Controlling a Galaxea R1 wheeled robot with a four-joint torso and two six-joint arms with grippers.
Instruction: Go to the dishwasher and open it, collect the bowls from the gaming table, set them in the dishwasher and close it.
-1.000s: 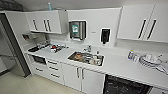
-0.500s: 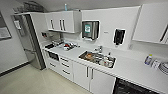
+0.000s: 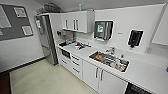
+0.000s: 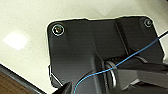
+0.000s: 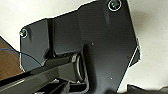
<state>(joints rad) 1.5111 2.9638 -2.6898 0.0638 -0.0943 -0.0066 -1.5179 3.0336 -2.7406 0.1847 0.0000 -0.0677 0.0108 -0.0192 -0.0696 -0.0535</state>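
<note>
We saw the dishwasher (image 3: 136, 89) as a dark opening under the white table (image 3: 147, 72), below its near right end, just right of the white cabinet doors (image 3: 100, 77). The steel sink (image 3: 110, 60) sat mid-table, a tall fridge (image 3: 46, 40) beyond the far left end. We could not tell whether either pincer was open or closed.

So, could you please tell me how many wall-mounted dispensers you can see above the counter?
2: a steel-fronted dispenser above and left of the sink, and a black dispenser to its right. Others may lie outside the picture.
</note>
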